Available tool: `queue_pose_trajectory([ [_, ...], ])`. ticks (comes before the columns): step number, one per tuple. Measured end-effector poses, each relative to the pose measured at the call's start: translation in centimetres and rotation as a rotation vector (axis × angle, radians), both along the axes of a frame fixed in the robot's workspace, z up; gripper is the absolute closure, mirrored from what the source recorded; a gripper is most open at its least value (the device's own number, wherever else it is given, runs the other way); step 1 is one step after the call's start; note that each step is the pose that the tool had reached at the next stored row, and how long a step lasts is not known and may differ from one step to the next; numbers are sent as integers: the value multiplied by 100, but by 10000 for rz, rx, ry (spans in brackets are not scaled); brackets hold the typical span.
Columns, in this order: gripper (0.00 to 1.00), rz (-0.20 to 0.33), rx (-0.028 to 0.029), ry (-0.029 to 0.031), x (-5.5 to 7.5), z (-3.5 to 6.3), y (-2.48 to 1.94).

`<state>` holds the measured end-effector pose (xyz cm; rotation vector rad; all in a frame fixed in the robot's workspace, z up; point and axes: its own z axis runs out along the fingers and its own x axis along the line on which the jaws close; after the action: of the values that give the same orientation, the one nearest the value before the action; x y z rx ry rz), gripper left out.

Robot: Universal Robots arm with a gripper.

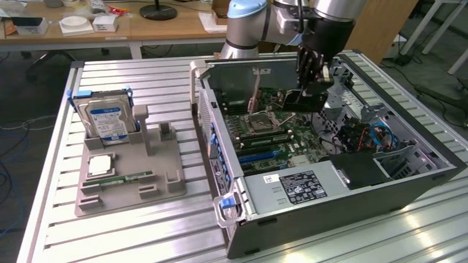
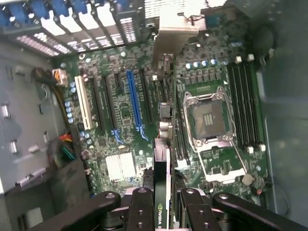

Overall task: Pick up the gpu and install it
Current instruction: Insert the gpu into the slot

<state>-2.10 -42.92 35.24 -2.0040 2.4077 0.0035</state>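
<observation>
One black claw (image 1: 313, 86), partly closed, grips the flat black-and-green gpu card (image 1: 304, 102).
Green motherboard (image 2: 120, 110) beneath, inside an open grey metal computer case (image 1: 329, 219).

The open computer case (image 1: 351, 211) lies on its side on the slatted metal table (image 1: 131, 235), motherboard (image 1: 292, 134) facing up. The processor socket (image 1: 260, 121) sits bare, the labelled power supply (image 1: 292, 189) at the near end, blue cables (image 1: 382, 137) towards the exterior view's right. Up close, a long blue slot (image 2: 134, 103) runs beside a white one (image 2: 84, 108). Over on the exterior view's left, a grey holder (image 1: 128, 189) props a hard drive (image 1: 108, 118) upright, with a memory stick (image 1: 128, 178) lying flat on it.
</observation>
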Motion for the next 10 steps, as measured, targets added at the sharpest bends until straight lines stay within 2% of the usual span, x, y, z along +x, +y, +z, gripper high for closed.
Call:
queue_pose_trajectory([
  [8, 74, 1434, 1, -11, -1, -91, -1],
  [10, 74, 1486, 0, -10, 0, -126, -34],
])
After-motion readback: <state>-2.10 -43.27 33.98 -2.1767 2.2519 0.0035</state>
